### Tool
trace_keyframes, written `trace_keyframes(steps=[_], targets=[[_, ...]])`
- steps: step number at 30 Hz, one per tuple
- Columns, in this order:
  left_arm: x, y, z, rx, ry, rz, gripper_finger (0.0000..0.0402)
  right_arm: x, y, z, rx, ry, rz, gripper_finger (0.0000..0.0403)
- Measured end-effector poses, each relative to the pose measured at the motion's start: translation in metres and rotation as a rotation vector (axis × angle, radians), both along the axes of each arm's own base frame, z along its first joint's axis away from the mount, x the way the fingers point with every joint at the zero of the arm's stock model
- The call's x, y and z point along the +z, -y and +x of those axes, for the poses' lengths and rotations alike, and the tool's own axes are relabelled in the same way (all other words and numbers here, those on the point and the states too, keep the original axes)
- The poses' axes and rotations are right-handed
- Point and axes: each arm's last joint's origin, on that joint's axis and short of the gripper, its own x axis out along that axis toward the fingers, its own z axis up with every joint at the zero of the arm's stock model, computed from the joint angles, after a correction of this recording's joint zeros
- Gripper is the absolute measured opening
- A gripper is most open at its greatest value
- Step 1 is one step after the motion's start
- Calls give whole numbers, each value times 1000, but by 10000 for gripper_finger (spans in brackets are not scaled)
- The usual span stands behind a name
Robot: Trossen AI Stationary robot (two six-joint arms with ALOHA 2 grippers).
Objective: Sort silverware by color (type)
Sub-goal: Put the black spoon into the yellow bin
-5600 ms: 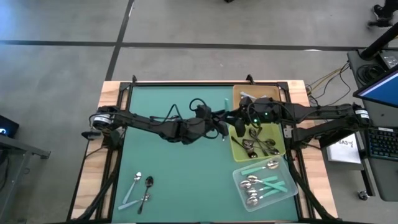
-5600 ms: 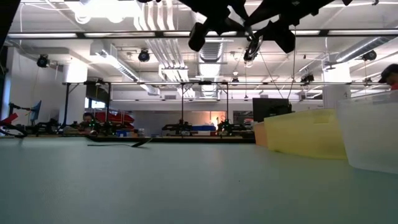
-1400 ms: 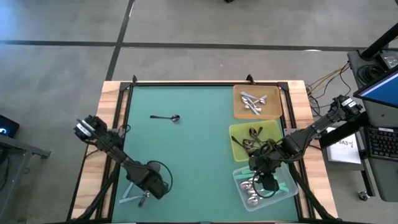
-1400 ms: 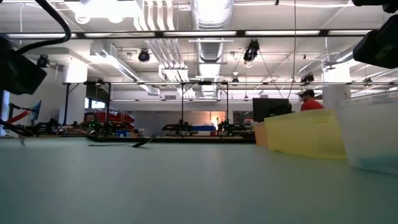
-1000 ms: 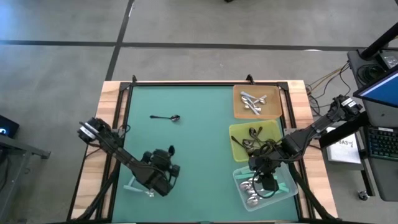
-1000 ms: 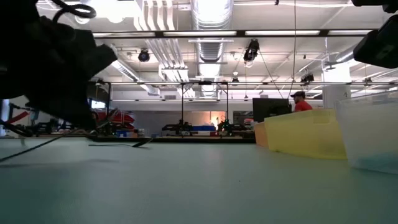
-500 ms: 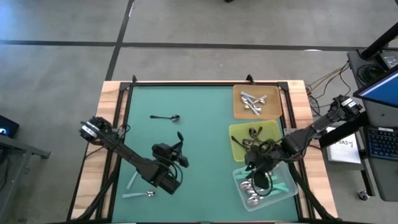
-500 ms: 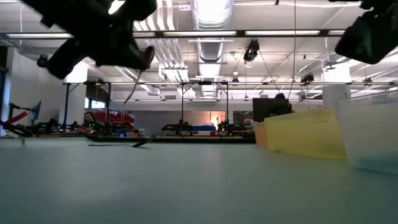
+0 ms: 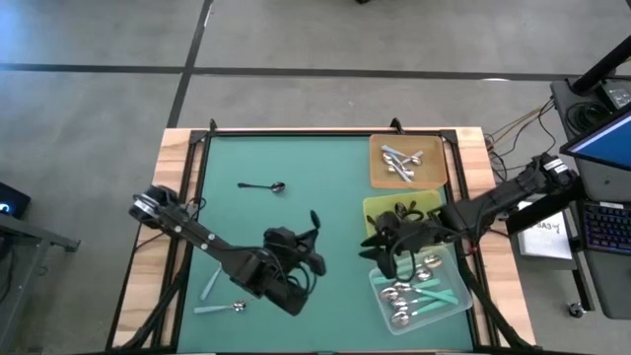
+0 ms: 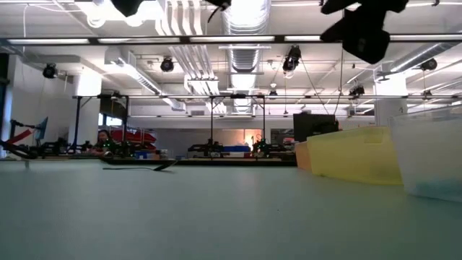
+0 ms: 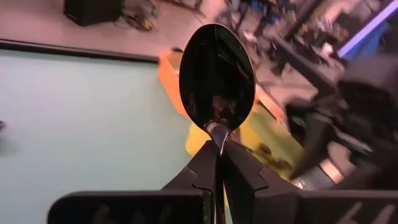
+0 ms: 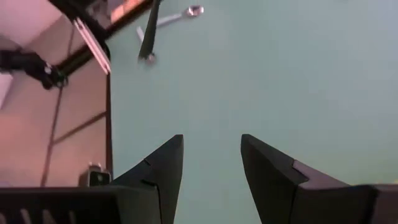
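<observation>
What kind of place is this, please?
Probably a robotics lab or workshop: exposed ceiling ducts, benches with equipment across the room, and a green table with two robot arms.

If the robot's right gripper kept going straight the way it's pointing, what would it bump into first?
Probably just the bare green table. The open right gripper has nothing between its fingers; a teal-handled spoon lies farther off, to one side.
</observation>
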Motion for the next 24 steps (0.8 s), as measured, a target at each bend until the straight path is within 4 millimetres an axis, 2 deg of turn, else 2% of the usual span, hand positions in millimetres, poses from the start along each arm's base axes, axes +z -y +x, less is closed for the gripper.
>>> trace_keyframes(steps=[6, 11, 19, 24], targets=[[5, -3, 32, -53, -65, 10, 1, 4, 12, 8, 2, 38, 57, 153], [7, -10, 50, -31, -61, 22, 1, 9, 13, 11, 9, 95, 65, 153], [21, -23, 80, -39, -18, 48, 1, 16, 13, 16, 56, 206, -60, 153], [27, -26, 87, -69, 7, 57, 1, 16, 16, 17, 23, 217, -152, 153]])
